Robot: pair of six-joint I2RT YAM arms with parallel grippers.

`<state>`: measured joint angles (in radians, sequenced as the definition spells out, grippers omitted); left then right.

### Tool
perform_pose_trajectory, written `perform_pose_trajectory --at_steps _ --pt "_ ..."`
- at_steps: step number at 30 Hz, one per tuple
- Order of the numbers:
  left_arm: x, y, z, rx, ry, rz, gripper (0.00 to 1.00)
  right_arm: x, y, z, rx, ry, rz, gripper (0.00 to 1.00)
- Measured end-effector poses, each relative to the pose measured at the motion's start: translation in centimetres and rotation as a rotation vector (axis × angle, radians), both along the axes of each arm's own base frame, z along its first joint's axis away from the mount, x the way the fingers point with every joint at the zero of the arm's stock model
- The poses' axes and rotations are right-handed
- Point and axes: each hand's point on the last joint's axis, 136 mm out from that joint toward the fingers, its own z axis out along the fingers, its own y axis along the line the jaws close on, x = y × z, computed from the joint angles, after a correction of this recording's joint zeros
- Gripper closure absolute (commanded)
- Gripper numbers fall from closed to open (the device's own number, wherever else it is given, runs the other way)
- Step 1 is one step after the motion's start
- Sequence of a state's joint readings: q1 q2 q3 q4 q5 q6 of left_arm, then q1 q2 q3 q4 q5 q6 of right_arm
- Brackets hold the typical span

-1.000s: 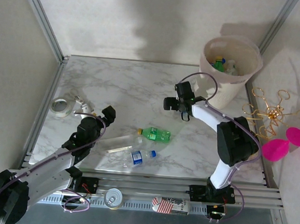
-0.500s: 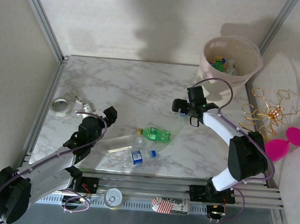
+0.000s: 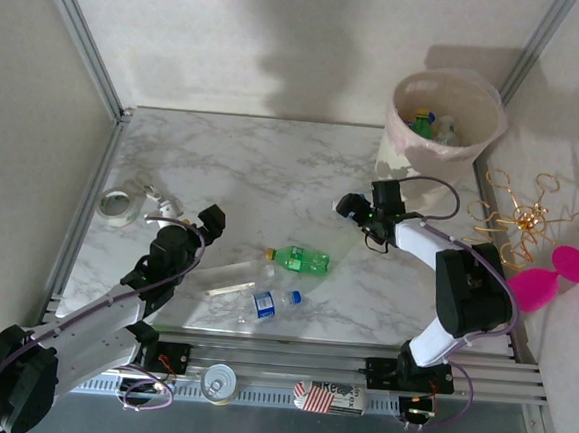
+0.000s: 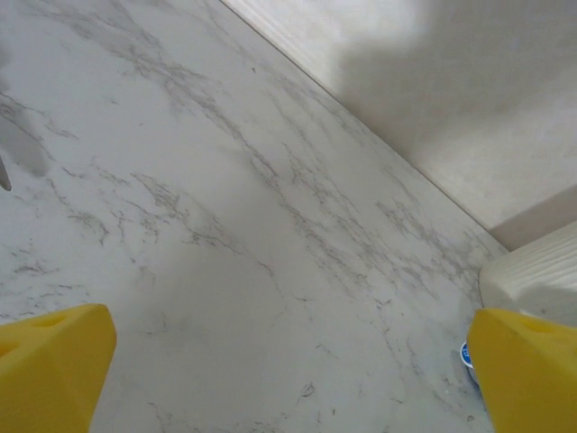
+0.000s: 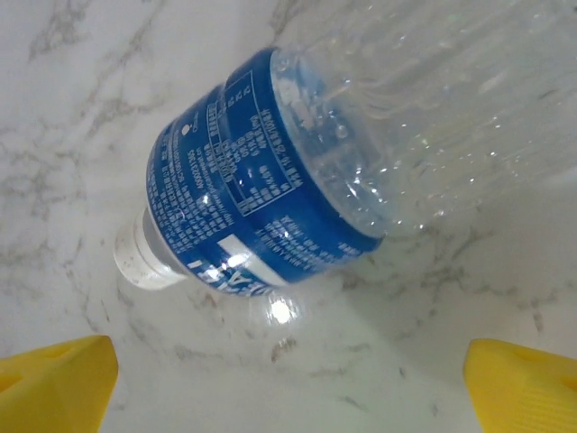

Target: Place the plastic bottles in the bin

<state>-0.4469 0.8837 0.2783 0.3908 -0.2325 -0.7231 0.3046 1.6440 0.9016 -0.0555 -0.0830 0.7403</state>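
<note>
Four plastic bottles lie on the marble table: a green bottle, two clear blue-labelled bottles and a clear bottle. The cream bin stands at the back right with several bottles inside. My right gripper is low over the table, left of the bin's base. In the right wrist view it is open, with a clear blue-labelled bottle lying just beyond its fingertips, untouched. My left gripper is open over bare marble, left of the bottles.
A tape roll lies at the left edge. A gold wire rack and a pink goblet stand right of the table. A can and a small carton sit on the front rail. The bin's wall shows in the left wrist view.
My right gripper has shifted a little to the right, toward the bin's base, and its arm has folded lower. The left arm and the table bottles have not moved.
</note>
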Motion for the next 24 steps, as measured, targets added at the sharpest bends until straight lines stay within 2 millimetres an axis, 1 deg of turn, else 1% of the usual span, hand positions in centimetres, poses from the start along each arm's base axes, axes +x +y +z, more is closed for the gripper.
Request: perform_pose_trajectory --at_steps 5,8,11,17,24 --pt "-0.3 0.5 1.2 -0.013 -0.038 0.016 0.00 1.9 -0.8 0.3 0.045 -0.026 -0.083 0.01" --pt "-0.6 1.0 1.4 -0.015 -0.050 0.035 0.00 2.5 -1.9 -0.2 0.050 -0.026 -0.147 0.02" --pt "-0.7 1.3 1.2 -0.009 -0.046 0.047 0.00 3.1 -2.6 -0.9 0.047 -0.017 -0.200 0.04" --pt "-0.6 1.5 1.0 -0.003 -0.038 0.054 0.00 5.2 -2.8 -0.6 0.049 -0.059 -0.259 0.06" --pt "-0.6 1.7 0.9 0.002 -0.038 0.059 0.00 6.2 -2.7 -0.7 0.073 -0.063 -0.283 0.05"
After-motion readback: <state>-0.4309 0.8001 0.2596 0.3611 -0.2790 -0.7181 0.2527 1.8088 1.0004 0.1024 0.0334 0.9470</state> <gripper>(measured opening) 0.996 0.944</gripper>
